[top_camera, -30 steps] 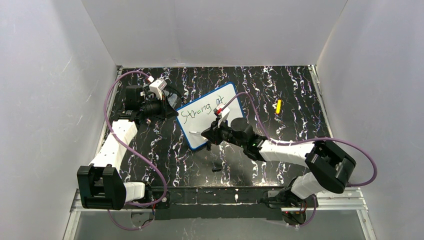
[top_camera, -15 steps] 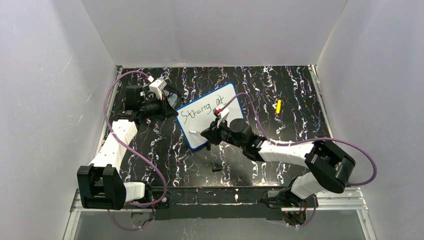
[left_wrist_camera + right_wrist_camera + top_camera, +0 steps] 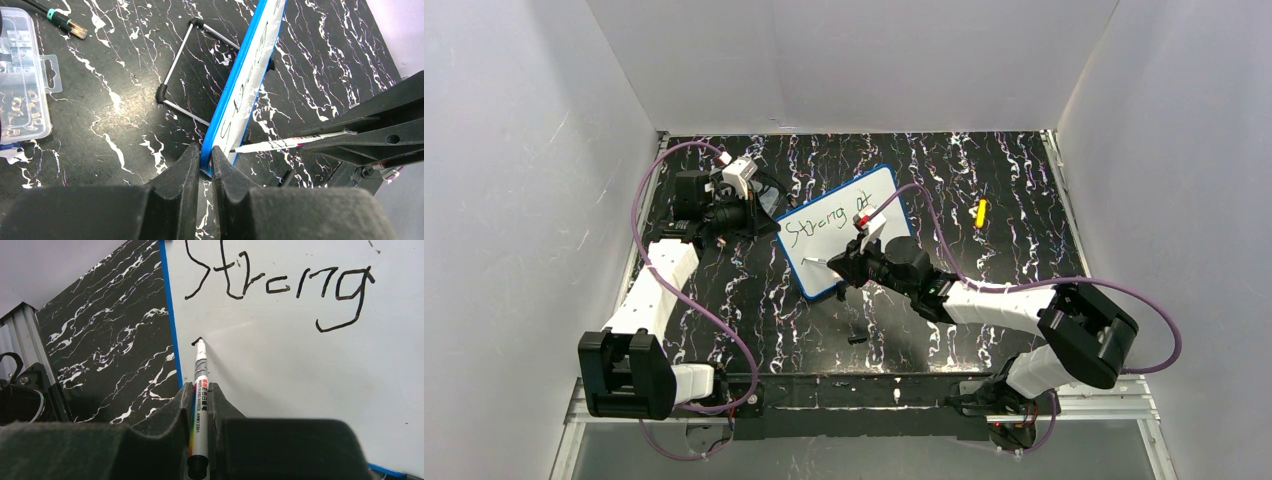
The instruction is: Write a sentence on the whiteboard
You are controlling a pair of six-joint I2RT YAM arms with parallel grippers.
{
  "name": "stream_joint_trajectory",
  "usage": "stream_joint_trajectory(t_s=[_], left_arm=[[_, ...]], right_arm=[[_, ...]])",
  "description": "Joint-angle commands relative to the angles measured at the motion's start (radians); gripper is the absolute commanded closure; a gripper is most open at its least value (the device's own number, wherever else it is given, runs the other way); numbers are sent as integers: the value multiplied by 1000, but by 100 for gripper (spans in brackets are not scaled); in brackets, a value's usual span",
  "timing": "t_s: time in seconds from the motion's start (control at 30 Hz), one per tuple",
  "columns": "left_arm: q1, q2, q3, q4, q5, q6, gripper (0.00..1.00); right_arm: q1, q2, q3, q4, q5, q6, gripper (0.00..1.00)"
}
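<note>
A small flat rectangular whiteboard (image 3: 824, 245) with a thin blue rim and rounded corners stands near the middle of the black, white-veined marble-patterned surface (image 3: 1004, 170), turned at an angle, its left corner toward the left arm. In the left wrist view the whiteboard (image 3: 252, 70) is seen edge-on, with a thin metal wire stand (image 3: 182, 65) with black corner pieces behind it on the surface.

The left end effector (image 3: 205, 150) is closed on the board's blue rim at its near corner, one finger on each face. From above, the left end effector (image 3: 764, 217) meets that corner.

The right end effector (image 3: 201, 387) is clamped on a slim silver whiteboard marker (image 3: 200, 372) with printed lettering. The marker's tip touches the white face of the board (image 3: 300, 380) just inside the left rim, below the letter "S", where a short dark stroke begins.

The dark handwritten sentence (image 3: 280, 287) reads "Strong" in the right wrist view, and from above the sentence (image 3: 829, 218) shows one line – "Strong at".

A small yellow object (image 3: 981, 212) lies well to the right of the board. A clear plastic box (image 3: 20, 85) of small parts sits at the left edge of the left wrist view.
</note>
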Motion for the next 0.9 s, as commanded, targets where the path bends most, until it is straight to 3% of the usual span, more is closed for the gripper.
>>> stream_joint_trajectory(t_s=[0.0, 0.37, 0.87], left_arm=[[-2, -40, 5, -14, 5, 10, 100], [-2, -38, 5, -13, 7, 10, 100], [-2, -42, 4, -13, 5, 10, 100]], right_arm=[[-5, 6, 37, 58, 30, -13, 99], [-2, 44, 52, 63, -7, -9, 99], [19, -2, -50, 21, 37, 15, 99]])
